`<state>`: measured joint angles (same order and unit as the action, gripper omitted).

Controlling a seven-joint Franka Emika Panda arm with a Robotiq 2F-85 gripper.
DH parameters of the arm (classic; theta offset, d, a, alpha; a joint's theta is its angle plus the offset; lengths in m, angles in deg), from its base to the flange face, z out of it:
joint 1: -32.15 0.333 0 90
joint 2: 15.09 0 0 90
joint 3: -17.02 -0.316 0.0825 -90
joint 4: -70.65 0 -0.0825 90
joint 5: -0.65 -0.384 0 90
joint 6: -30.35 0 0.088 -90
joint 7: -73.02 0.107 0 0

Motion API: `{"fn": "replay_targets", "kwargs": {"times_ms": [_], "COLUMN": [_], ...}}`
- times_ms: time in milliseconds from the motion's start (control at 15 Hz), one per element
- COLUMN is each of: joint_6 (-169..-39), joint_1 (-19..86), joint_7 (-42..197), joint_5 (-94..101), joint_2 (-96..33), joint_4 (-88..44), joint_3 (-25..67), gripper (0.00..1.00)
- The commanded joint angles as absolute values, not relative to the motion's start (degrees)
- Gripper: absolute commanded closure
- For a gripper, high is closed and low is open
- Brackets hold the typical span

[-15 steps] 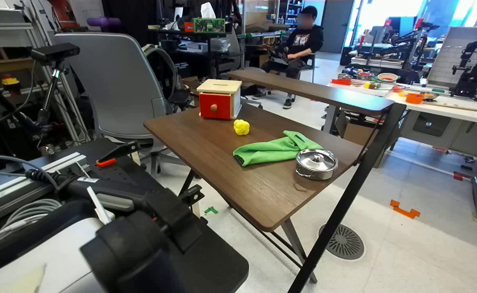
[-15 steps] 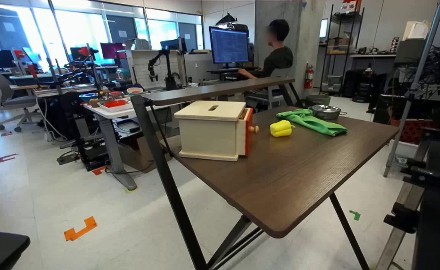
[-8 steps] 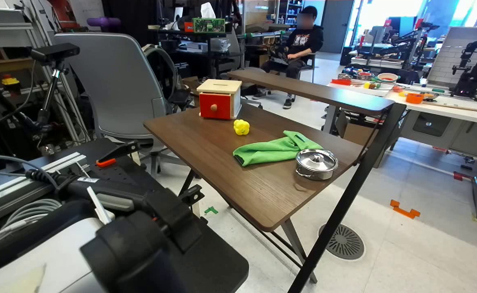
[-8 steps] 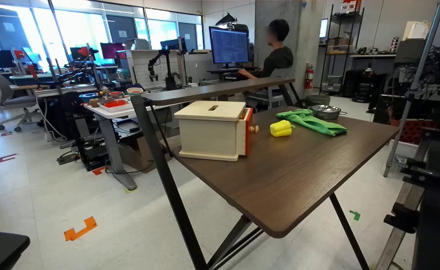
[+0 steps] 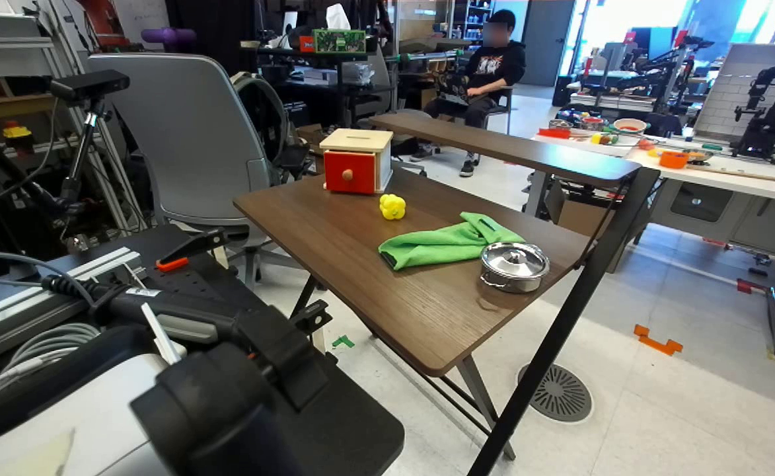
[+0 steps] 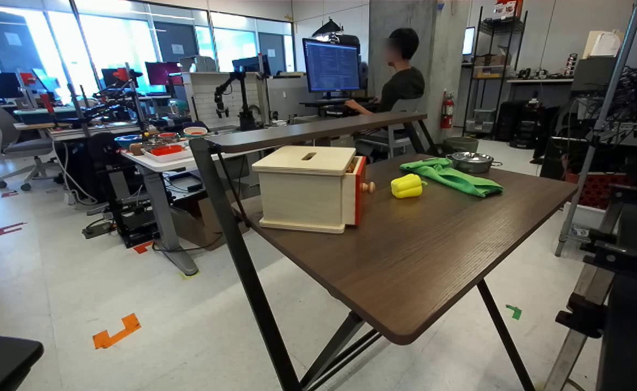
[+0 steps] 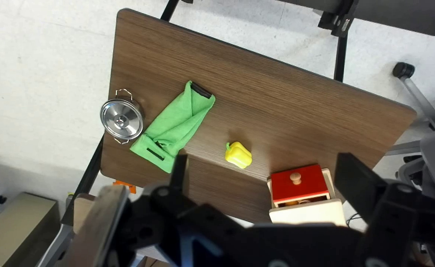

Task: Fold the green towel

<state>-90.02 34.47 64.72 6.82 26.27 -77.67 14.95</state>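
Observation:
The green towel (image 7: 176, 122) lies loosely bunched in a long strip on the brown table (image 7: 276, 92), with creases along it. A dark strip edges its upper end in the wrist view, and a black slot-like mark shows near its lower end. It also shows in both exterior views (image 5: 437, 246) (image 6: 451, 178). My gripper (image 7: 263, 155) is open and empty, its fingers wide apart. It is high above the table, and the towel lies beyond its left finger (image 7: 180, 172) in the wrist view. The gripper does not show in the exterior views.
A lidded metal pot (image 7: 121, 118) stands close beside the towel. A yellow pepper (image 7: 238, 154) lies between the towel and a wooden box with a red drawer (image 7: 299, 181), partly open. A raised shelf (image 5: 506, 149) runs along one table side. A dark bench (image 5: 361, 423) stands near.

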Motion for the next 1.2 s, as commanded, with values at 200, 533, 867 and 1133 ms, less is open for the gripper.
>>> {"fn": "replay_targets", "kwargs": {"times_ms": [200, 533, 867, 1133], "joint_6": [-99.8, -108.0, -111.1, -113.8], "joint_1": [37.4, 39.5, 39.2, 36.7], "joint_7": [51.3, 37.1, 23.4, 17.3], "joint_5": [7.9, 4.3, -4.1, -7.4], "joint_2": [18.4, 7.6, -3.9, -13.7], "joint_4": [-77.4, -76.5, -75.3, -73.1], "joint_3": [20.1, 27.1, 30.8, 28.8], "gripper": [0.00, 0.00, 0.00, 0.00]}}
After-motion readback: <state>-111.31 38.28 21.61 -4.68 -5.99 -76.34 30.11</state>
